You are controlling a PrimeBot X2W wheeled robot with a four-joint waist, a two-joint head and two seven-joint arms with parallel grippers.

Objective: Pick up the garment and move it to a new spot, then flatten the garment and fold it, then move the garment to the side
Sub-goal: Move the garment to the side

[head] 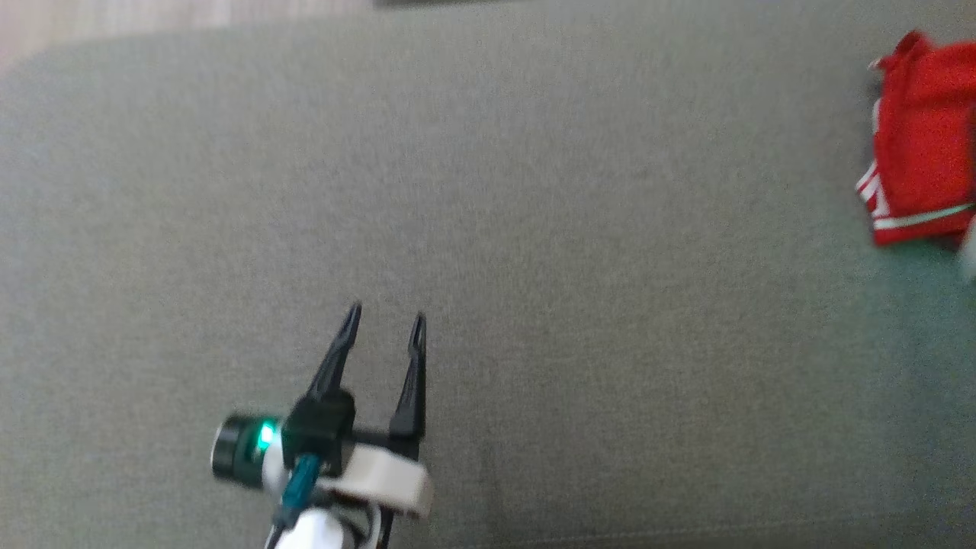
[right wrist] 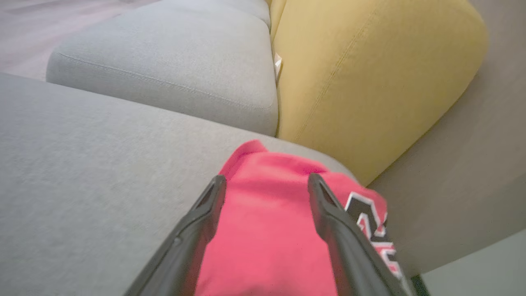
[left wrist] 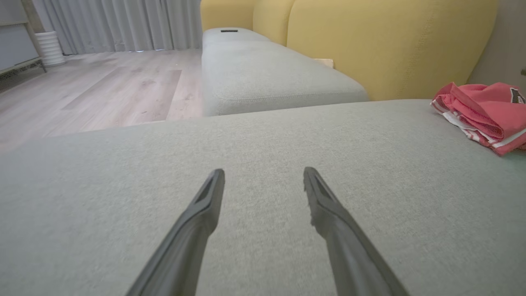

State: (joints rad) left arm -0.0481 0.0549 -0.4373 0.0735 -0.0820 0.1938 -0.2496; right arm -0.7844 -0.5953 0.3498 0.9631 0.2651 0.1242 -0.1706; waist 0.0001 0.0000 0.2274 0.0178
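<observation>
Folded red, white-trimmed cloth garment [head: 919,145] lies at the right edge of the grey fabric sofa seat [head: 488,191]; the task looks nearly done.
The left gripper [head: 386,313] gapes empty; the right gripper [right wrist: 267,177] gapes over the garment, seemingly clear of it.

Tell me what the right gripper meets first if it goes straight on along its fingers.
The red garment, lying on the grey cushion right between and beyond the right gripper's open fingers. Whether the tips already touch the cloth is unclear; the yellow backrest lies farther on.
</observation>
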